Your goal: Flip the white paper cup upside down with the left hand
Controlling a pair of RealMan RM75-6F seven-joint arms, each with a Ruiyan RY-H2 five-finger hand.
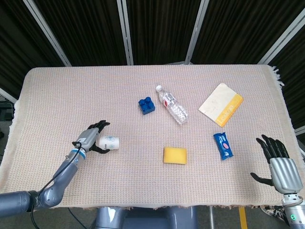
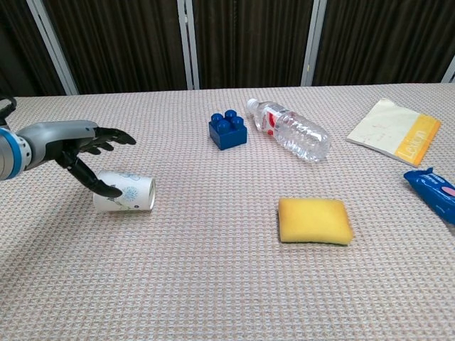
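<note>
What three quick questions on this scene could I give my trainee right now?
1. True or false: the paper cup stands mouth-down on the table.
2. Which lies nearest the cup: (a) the sponge, (b) the blue block, (c) the notebook?
3. Fill in: the left hand has its fingers ____ over the cup.

Key:
1. False. It lies on its side.
2. b.
3. Spread. Only one finger lies against the cup's side, so it does not look gripped.
</note>
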